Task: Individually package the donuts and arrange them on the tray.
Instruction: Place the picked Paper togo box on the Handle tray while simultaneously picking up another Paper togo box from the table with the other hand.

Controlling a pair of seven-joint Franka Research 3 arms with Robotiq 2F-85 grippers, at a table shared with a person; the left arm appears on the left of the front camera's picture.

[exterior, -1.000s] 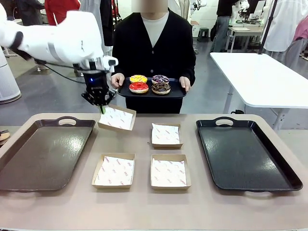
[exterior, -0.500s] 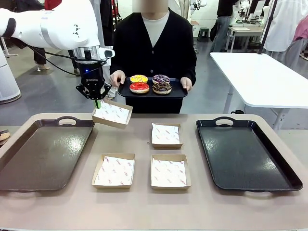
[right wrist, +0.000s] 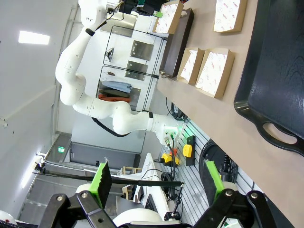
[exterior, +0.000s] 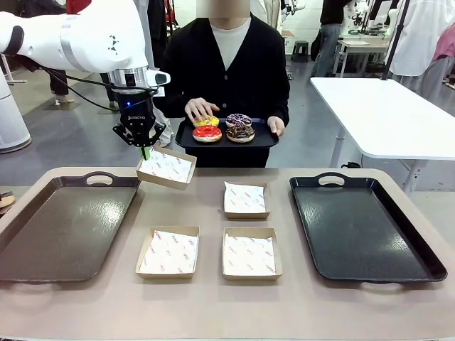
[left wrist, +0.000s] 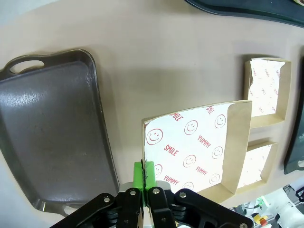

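1. Left gripper (exterior: 145,150) is pinching box (exterior: 167,168) edge, tilted above table.
2. Donuts (exterior: 225,128) are sitting on person's tray (exterior: 263,141); hand (exterior: 201,109) is reaching yellow one.
3. First packaging is starting; next, box likely needs levelling.

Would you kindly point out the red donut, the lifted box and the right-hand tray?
red donut (exterior: 207,133), front view, its icing.
lifted box (exterior: 166,167), front view, its paper lining.
right-hand tray (exterior: 366,227), front view, its bare floor.

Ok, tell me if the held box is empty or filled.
Empty. The box, pinched by the left gripper, shows only its bare printed lining.
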